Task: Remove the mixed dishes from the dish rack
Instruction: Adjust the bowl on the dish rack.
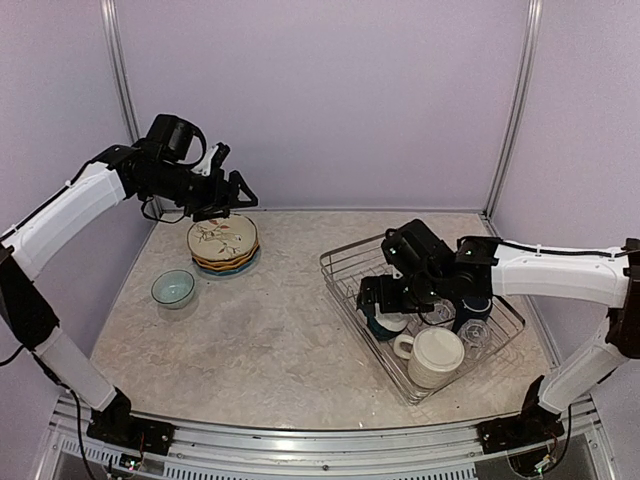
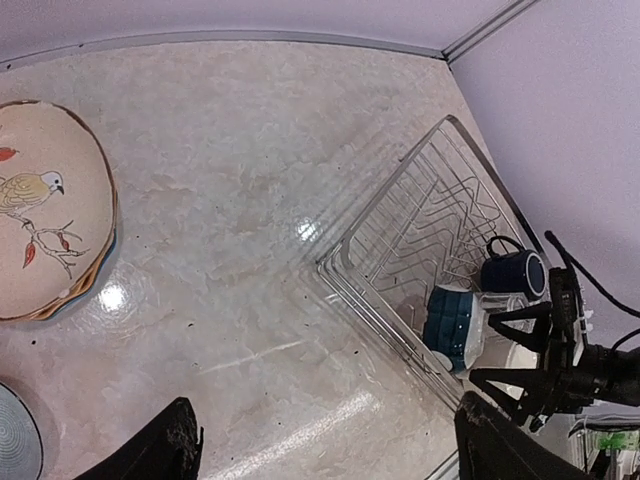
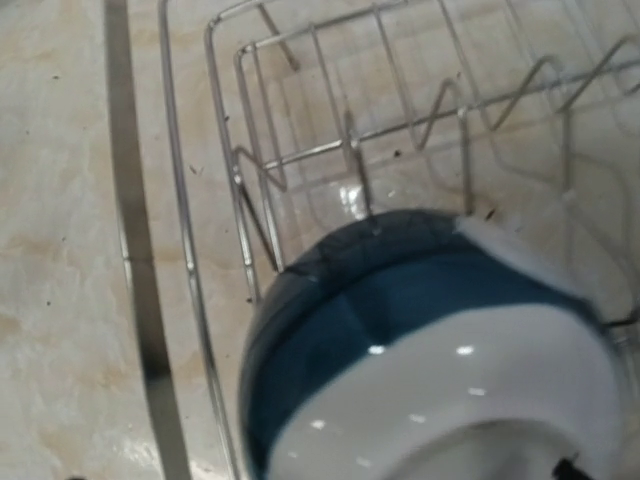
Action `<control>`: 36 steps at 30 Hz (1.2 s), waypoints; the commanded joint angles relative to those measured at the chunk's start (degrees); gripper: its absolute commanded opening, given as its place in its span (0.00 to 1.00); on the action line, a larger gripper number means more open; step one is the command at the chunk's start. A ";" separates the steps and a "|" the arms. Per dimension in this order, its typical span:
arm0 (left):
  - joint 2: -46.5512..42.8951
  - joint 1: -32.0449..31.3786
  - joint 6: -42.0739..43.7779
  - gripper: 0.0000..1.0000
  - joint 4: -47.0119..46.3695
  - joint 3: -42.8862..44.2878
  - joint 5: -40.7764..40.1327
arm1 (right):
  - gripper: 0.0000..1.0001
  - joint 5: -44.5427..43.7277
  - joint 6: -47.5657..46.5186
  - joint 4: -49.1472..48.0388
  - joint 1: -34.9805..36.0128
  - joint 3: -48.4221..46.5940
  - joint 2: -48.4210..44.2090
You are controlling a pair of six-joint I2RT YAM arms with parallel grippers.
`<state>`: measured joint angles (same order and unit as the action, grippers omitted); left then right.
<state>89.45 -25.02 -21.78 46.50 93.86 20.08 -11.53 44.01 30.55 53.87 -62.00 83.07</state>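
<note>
- The dish rack (image 1: 345, 252) sits on the right half of the tabletop (image 1: 270, 345), turned at an angle to its edges.
- Most of the rack's zigzag slots are bare. The dishes in it crowd the end nearest the right arm's base.
- A dark-blue bowl (image 1: 386, 323) stands tilted on its edge against the rack wall that faces the left arm.
- In the right wrist view the bowl fills the lower frame. Its blue band and white part lie close under the camera, with the rack wires just behind.
- A large cream mug (image 1: 434, 356) stands upside down near the rack's near corner, handle pointing left.
- A navy mug (image 1: 473, 308) is beyond it, and a clear glass (image 1: 476, 337) lies between the two.
- The right end effector (image 1: 388, 300) hangs low inside the rack, just above the dark-blue bowl.
- The left wrist view shows the right end effector's jaws spread wide beside the bowl. I cannot tell whether either finger touches it.
- A stack of plates (image 1: 223, 243) rests on the tabletop at far left, well apart from the rack. The top plate is cream with a bird on a branch, and orange and blue rims show beneath it.
- A pale bowl (image 1: 173, 289) sits upright on the tabletop just in front of the stack, to its left.
- The left end effector (image 1: 228, 207) hovers above the far edge of the plate stack.
- Its fingers (image 2: 170, 450) stand wide apart with nothing between them.
</note>
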 commanded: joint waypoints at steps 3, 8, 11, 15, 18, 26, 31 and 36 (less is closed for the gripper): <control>-3.03 -1.02 0.16 0.84 -2.80 -0.73 2.63 | 0.99 -1.87 9.20 3.64 2.02 -3.94 6.09; -4.36 -1.98 -0.46 0.84 -4.37 -2.06 4.69 | 0.99 -5.36 14.79 3.76 2.03 -3.46 7.45; -4.16 -1.97 -0.38 0.84 -3.59 -1.58 4.12 | 1.00 -7.81 17.89 3.99 2.01 -3.40 8.09; -4.59 -1.97 -0.11 0.84 -3.89 -1.91 3.36 | 1.00 -8.78 21.95 5.34 2.01 -3.58 9.21; -4.73 -1.97 -0.02 0.84 -3.87 -2.01 3.23 | 1.00 -8.34 23.23 5.27 2.01 -3.25 9.51; -3.68 -1.97 -0.37 0.84 -3.61 -1.84 3.83 | 1.00 -9.66 25.39 9.95 2.03 -2.89 10.92; -3.37 -1.98 -0.53 0.84 -3.53 -1.77 3.91 | 1.00 -9.89 23.41 11.69 2.03 -4.24 11.76; -3.39 -1.97 -0.37 0.84 -3.43 -1.67 3.85 | 1.00 -10.45 19.89 12.02 2.03 -6.20 13.05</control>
<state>85.82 -26.76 -22.26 43.29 92.49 23.59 -24.29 66.11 38.44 55.61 -67.68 92.25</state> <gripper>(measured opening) 0.841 0.998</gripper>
